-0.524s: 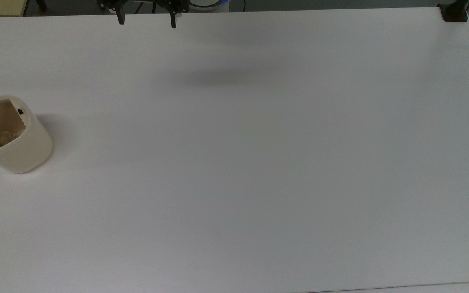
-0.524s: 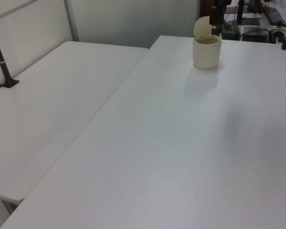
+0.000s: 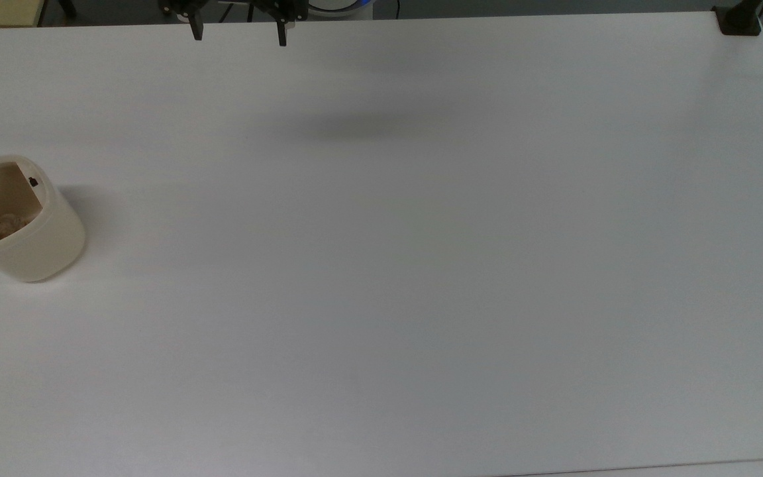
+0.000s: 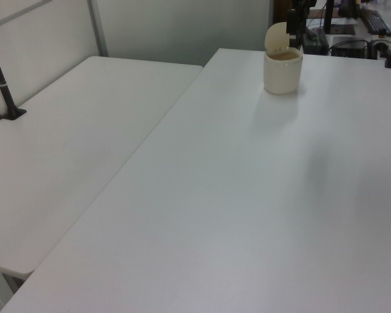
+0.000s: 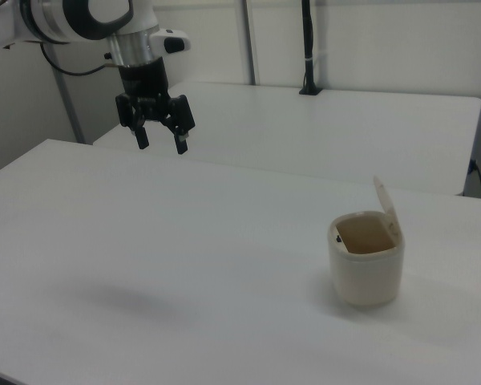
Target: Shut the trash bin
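The cream trash bin (image 3: 27, 235) stands at the top view's left edge with its mouth uncovered and crumpled paper inside. A small black tab (image 3: 32, 181) sits on its inner rim. Its flat lid (image 5: 385, 205) stands raised almost upright at the bin's (image 5: 366, 258) far side in the right view, and as a rounded flap (image 4: 276, 36) above the bin (image 4: 282, 70) in the left view. My gripper (image 3: 238, 34) hangs high at the top view's upper edge, far from the bin, open with nothing between its fingers. The right view shows the gripper (image 5: 161, 141) above the table's left part.
The white table (image 3: 421, 265) stretches wide around the bin. A second white table (image 4: 72, 143) adjoins it on the left view's left. A black clamp (image 3: 739, 20) sits at the top view's upper right corner, and a black post (image 5: 308, 48) rises from the far table.
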Robot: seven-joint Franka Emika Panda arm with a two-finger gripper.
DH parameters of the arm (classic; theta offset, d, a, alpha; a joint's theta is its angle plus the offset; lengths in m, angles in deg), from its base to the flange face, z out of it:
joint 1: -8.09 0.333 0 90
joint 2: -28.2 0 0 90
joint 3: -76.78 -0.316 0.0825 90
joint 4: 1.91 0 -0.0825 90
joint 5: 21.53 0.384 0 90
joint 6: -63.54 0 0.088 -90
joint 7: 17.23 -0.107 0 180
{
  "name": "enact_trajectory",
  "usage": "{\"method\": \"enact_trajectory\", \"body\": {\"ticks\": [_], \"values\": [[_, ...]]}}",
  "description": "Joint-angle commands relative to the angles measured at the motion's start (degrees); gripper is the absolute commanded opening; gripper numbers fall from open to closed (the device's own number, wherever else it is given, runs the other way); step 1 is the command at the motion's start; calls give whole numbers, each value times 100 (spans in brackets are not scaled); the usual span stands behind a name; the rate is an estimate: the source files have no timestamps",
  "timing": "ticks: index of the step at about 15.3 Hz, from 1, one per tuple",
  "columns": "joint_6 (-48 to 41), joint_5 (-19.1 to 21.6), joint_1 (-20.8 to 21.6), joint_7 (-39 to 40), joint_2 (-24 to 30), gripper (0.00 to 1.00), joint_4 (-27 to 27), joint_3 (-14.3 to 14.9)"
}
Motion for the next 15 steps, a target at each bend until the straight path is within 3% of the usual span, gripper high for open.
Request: {"method": "enact_trajectory", "body": {"ticks": [1, 3, 6, 9, 15], "values": [[-1, -69, 11, 96, 107, 100, 101, 3], [-1, -78, 19, 130, 107, 84, 101, 3], [-10, -52, 19, 288, 107, 37, 101, -6], [-1, -17, 19, 473, 89, 2, 109, 3], [7, -25, 19, 456, 80, 0, 101, 20]]}}
